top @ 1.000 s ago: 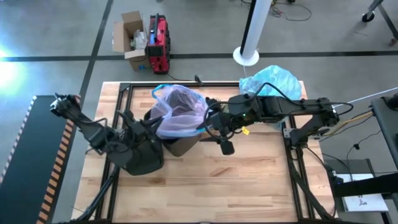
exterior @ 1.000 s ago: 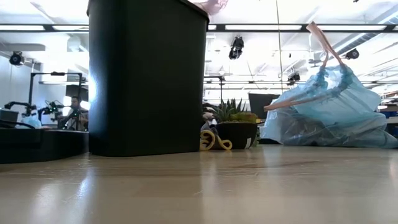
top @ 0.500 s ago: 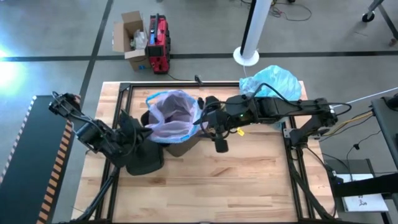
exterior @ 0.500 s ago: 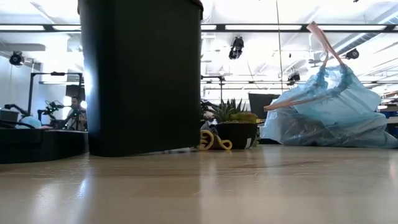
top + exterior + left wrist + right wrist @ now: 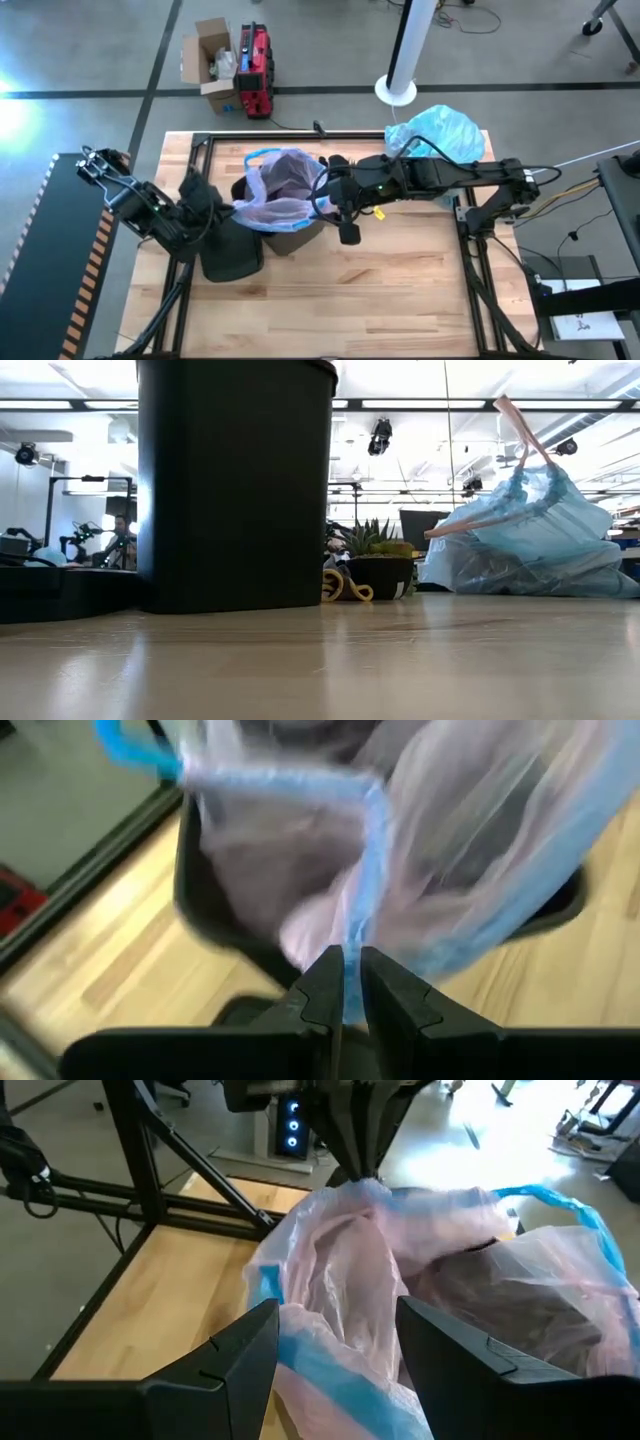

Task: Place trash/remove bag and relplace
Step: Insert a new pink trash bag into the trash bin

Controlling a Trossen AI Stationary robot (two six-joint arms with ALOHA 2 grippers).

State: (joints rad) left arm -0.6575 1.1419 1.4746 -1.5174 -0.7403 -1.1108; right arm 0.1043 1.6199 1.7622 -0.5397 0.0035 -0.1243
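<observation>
From above, I see my left gripper (image 5: 232, 207) pinching the rim of the pinkish bag (image 5: 283, 185) stretched over the black bin (image 5: 232, 255); the right gripper (image 5: 322, 197) hangs open at the opposite rim. The tied blue-teal bag (image 5: 440, 130) sits at the table's far right corner. At table height, the bin stands left, the blue-teal bag right. My left wrist shows fingers (image 5: 322, 985) clamped on the blue hem. My right wrist shows jaws apart.

Left gripper (image 5: 347, 982) pinched shut on pinkish bag's (image 5: 480, 850) blue drawstring hem (image 5: 362, 890) — black bin (image 5: 215, 910) just ahead, under the bag.
</observation>
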